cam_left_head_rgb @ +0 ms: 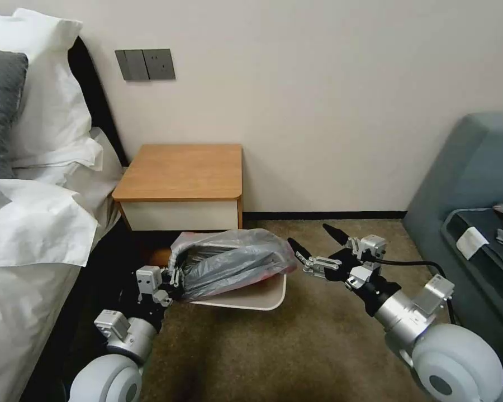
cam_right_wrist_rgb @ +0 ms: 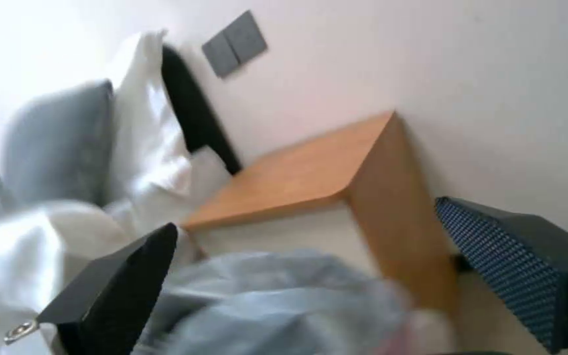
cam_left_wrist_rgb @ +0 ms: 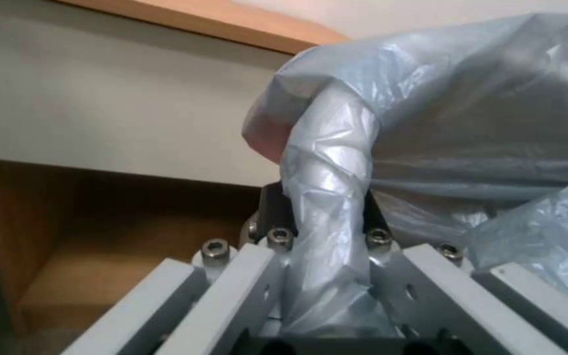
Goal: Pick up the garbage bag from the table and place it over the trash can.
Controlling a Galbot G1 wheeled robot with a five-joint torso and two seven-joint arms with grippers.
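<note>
The grey translucent garbage bag (cam_left_head_rgb: 235,259) lies bunched over the top of the cream trash can (cam_left_head_rgb: 251,298), which stands on the carpet in front of the table (cam_left_head_rgb: 179,173). My left gripper (cam_left_head_rgb: 173,276) is at the bag's left end, shut on a twisted strand of the bag (cam_left_wrist_rgb: 327,197). In the left wrist view that strand runs between the left gripper's (cam_left_wrist_rgb: 323,217) jaws. My right gripper (cam_left_head_rgb: 314,239) hovers open just right of the bag, holding nothing. Its black fingers (cam_right_wrist_rgb: 113,291) stand wide apart, with the garbage bag (cam_right_wrist_rgb: 284,305) and the table (cam_right_wrist_rgb: 303,177) beyond them.
A bed with white pillows (cam_left_head_rgb: 39,223) borders the left side. A grey sofa (cam_left_head_rgb: 475,184) stands at the right. The wall behind carries a switch plate (cam_left_head_rgb: 145,64). Brown carpet (cam_left_head_rgb: 296,346) spreads between the arms.
</note>
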